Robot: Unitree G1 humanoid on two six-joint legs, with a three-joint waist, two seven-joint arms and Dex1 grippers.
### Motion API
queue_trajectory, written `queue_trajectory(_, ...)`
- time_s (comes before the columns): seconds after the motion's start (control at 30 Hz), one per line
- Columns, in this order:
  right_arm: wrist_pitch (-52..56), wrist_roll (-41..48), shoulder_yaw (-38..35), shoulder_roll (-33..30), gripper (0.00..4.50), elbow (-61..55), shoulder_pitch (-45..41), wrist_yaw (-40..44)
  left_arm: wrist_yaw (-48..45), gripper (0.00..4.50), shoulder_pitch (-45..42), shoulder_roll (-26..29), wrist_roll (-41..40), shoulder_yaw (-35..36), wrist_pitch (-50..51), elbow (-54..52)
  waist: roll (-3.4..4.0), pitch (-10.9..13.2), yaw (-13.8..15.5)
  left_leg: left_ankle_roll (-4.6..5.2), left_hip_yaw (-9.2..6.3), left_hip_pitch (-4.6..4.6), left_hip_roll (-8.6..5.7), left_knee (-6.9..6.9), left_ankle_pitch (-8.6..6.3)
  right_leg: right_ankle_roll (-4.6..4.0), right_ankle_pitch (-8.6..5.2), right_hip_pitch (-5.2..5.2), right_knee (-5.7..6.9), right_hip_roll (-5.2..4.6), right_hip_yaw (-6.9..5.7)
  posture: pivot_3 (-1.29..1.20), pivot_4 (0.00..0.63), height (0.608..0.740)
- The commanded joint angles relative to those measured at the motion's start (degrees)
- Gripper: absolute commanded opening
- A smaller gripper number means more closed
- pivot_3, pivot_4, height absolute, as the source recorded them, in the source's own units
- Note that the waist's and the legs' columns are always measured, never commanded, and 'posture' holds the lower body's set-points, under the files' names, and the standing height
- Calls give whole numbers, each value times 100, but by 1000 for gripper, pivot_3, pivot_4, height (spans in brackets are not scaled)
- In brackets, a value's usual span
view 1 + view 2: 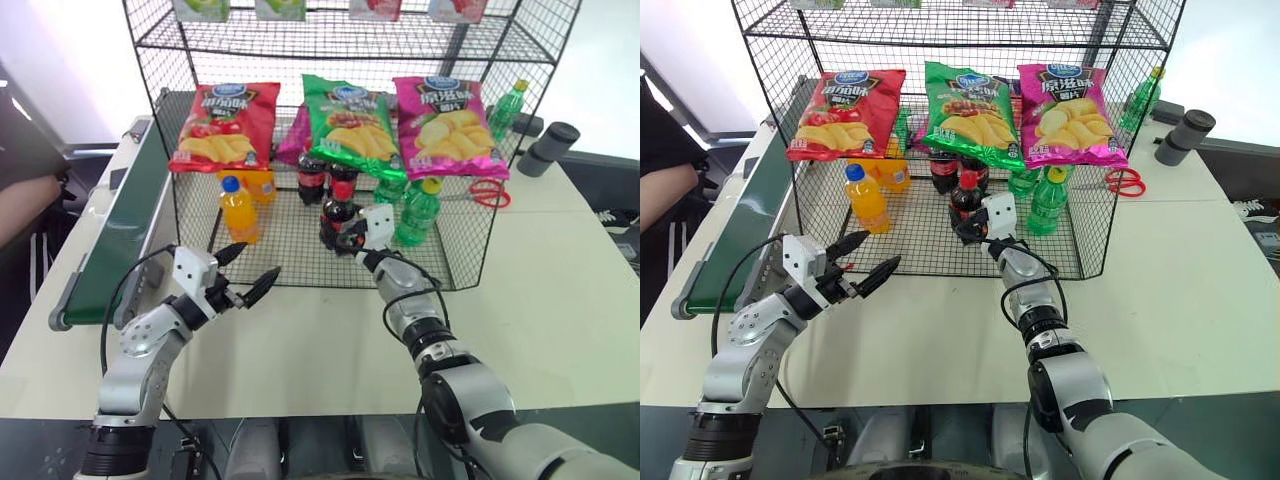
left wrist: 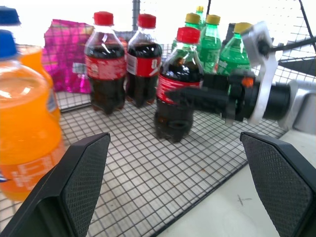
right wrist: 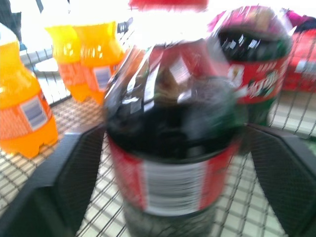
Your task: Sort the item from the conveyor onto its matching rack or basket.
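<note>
While the right gripper [image 1: 350,238] reaches over the rack's [image 1: 455,262] near edge, its fingers stand apart on either side of the cola bottle [image 1: 339,213], upright on the grid floor. Orange bottle [image 1: 238,210] stands left, green bottle [image 1: 417,213] right. Left gripper [image 1: 248,274] hovers spread at the rack's front edge, conveyor [image 1: 125,225] far left.

A pale tabletop [image 1: 560,300] carries a black wire rack [image 1: 460,250], a green conveyor belt [image 1: 120,240] along its left edge, red scissors [image 1: 490,192] and a dark grey cylinder [image 1: 548,148] at the rack's right. On the rack's grid floor stand orange drink bottles [image 1: 238,210], cola bottles [image 1: 312,178] and green bottles [image 1: 418,212], with one cola bottle [image 1: 338,214] standing nearest the front edge.
</note>
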Motion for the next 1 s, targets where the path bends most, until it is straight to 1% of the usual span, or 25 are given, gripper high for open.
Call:
queue_trajectory(0.03, -178, 59, -39, -110, 4426, -567, 176, 253, 72, 4500, -31, 94, -52, 15, 133, -294, 0, 0, -2, 0, -1, 0, 0, 0, 0, 0, 0, -1, 1, 0, 0, 0, 150, 740)
queue_trajectory(0.13, 2, 96, 19, -304, 4426, -1208, 582, 531, 94, 4500, -59, 116, -49, 27, 161, -283, 1, 0, 8, 0, -1, 0, 0, -2, 0, 0, 0, 0, 1, -1, 0, 0, 150, 740)
queue_trajectory(0.2, 259, 160, 83, -526, 4426, -1866, 976, 817, 97, 4500, -77, 145, -83, 71, 214, -263, 1, 0, 12, 0, -1, 0, -1, -2, 0, 0, 0, 1, -1, -4, 0, 0, 150, 740)
queue_trajectory(0.3, 897, 402, 143, -1215, 4426, -3389, 1930, 1468, 63, 4500, -97, 262, -66, 140, 268, -140, 3, 0, 31, -1, -2, -1, -2, -2, -1, 0, 0, 1, -4, -7, 0, 0, 150, 740)
queue_trajectory(0.37, 1282, 550, 111, -1606, 4426, -4173, 2395, 1697, 57, 4500, -98, 354, 4, 153, 284, -60, 8, 0, 44, 0, -4, -2, -2, -5, -1, 0, 0, 3, -11, -8, 0, 0, 150, 740)
queue_trajectory(0.47, 1944, 938, -169, -2217, 4426, -5188, 2986, 1911, 14, 4500, -158, 498, -43, 285, 291, 109, 14, 3, 9, 0, -2, 0, -2, -6, -1, 0, 0, 4, -13, -8, 2, 0, 150, 740)
queue_trajectory(0.53, 2303, 1262, -516, -2657, 4426, -5745, 3406, 2082, -84, 4500, -140, 667, -59, 382, 317, 217, 15, 3, -1, 0, -2, 7, 1, -6, -1, -1, 0, 7, -10, -4, 4, 0, 150, 740)
queue_trajectory(0.67, 2721, 1669, -1214, -3353, 4426, -6450, 4134, 2337, -347, 4500, 56, 985, -33, 547, 219, 382, 19, 1, 50, 0, -6, 8, 1, -8, -1, -3, -2, 8, -11, -2, 1, 0, 150, 740)
queue_trajectory(0.77, 3043, 1927, -1549, -3665, 4426, -6735, 4524, 2477, -490, 4500, 179, 1146, -14, 611, 179, 498, 18, 1, 56, 2, -3, 6, 1, -8, -2, -4, -2, 13, -25, -4, 2, 0, 150, 740)
queue_trajectory(0.87, 3316, 2136, -1874, -3840, 4426, -6940, 4802, 2532, -584, 4500, 294, 1275, 5, 709, 141, 654, 19, 1, 78, 2, -4, 6, 0, -8, -2, -11, -6, 15, -26, -7, 3, 0, 150, 740)
queue_trajectory(1.0, 3443, 2197, -2015, -3845, 4426, -7090, 4848, 2441, -623, 4500, 429, 1316, 73, 743, -17, 687, 18, 1, 92, 2, -4, 7, 2, -8, -2, -23, -13, 15, -26, -8, 3, 0, 150, 740)
